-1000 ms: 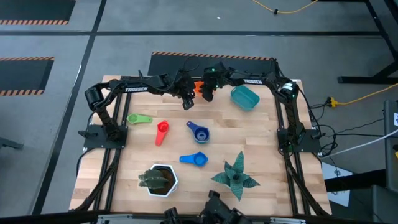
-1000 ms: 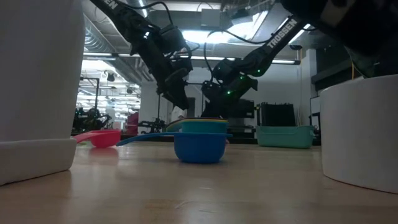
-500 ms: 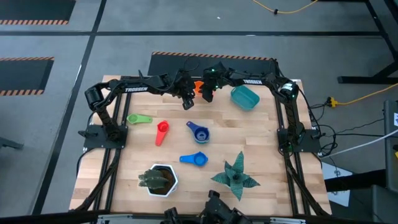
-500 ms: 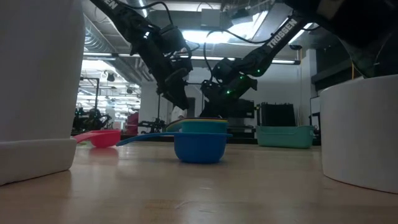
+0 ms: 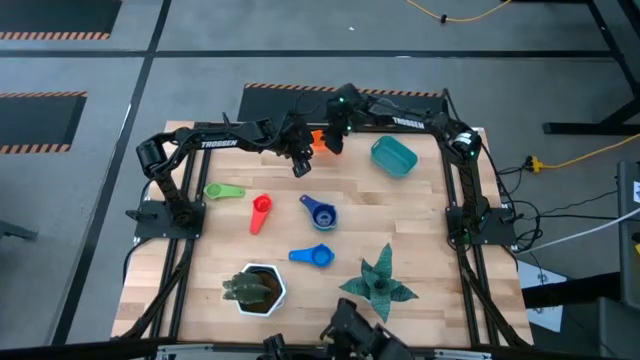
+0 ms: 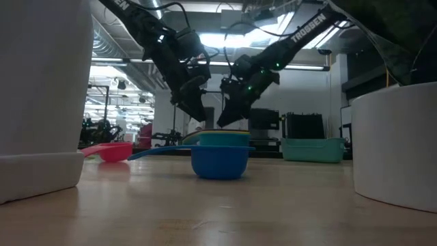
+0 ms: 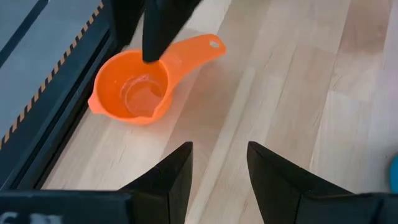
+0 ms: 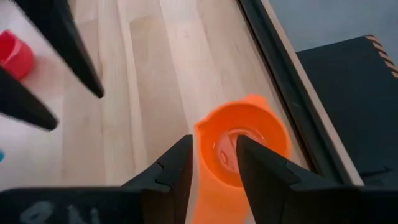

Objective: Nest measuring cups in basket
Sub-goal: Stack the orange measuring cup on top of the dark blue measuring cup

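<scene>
**Both arms converge on the orange cup at the far edge**

Grey workshop floor with striped hazard tape surrounds the wooden counter, and both dark arms reach in over its far edge. Largest among the loose things are a green star-shaped plant and a white hexagonal pot at the near side, decoys by the look of it. The teal basket sits at the far right with nothing in it that I can see, so the nesting seems barely begun.

The measuring cups lie scattered: green cup and red cup to the left, dark blue cup in the middle, light blue cup nearer. The orange cup rests upright by the far edge, handle pointing inward, presumably the first to be fetched.

The right gripper hangs directly above that cup, its fingers spread and well above the rim, holding nothing. The left gripper hovers just beside, its fingers also apart and empty, probably standing by.
</scene>
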`<action>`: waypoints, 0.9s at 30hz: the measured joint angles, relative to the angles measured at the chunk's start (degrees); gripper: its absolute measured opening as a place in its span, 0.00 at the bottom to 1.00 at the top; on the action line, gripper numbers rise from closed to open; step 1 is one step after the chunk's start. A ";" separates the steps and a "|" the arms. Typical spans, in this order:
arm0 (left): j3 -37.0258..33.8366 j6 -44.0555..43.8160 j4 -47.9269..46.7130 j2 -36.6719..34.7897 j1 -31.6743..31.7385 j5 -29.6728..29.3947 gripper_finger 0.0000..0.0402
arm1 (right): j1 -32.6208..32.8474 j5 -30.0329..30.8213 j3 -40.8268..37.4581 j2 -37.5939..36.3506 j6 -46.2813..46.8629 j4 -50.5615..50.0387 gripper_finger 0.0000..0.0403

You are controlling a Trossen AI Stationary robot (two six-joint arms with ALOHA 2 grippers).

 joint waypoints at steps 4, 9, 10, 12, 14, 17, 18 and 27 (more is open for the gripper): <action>0.00 -0.01 -0.01 0.00 0.00 0.00 0.36 | -0.04 0.00 4.50 -0.09 -3.49 -8.18 0.32; 0.00 -0.02 -0.11 0.00 -0.01 0.00 0.36 | -0.16 -0.02 7.84 -0.25 -6.22 -17.75 0.32; 0.00 -0.01 -0.22 0.00 -0.01 0.00 0.36 | -0.27 -0.01 7.92 -0.58 -6.41 -19.44 0.32; 0.00 0.00 -0.44 0.00 -0.01 0.00 0.36 | -0.75 -0.04 7.66 -1.73 -7.37 -21.51 0.32; 0.00 0.00 -0.66 0.00 -0.01 0.00 0.36 | -1.37 -0.02 6.34 -3.68 -7.78 -23.17 0.32; 0.00 0.00 -0.83 0.00 -0.01 0.00 0.36 | -2.21 -0.03 3.87 -6.03 -7.61 -22.92 0.32; 0.00 -0.02 -0.84 0.00 -0.01 0.00 0.36 | -2.48 -0.04 3.14 -6.34 -7.51 -22.98 0.32; 0.00 0.00 -0.81 0.00 -0.07 0.00 0.36 | -4.02 -0.42 -6.70 -6.58 -3.19 -10.88 0.32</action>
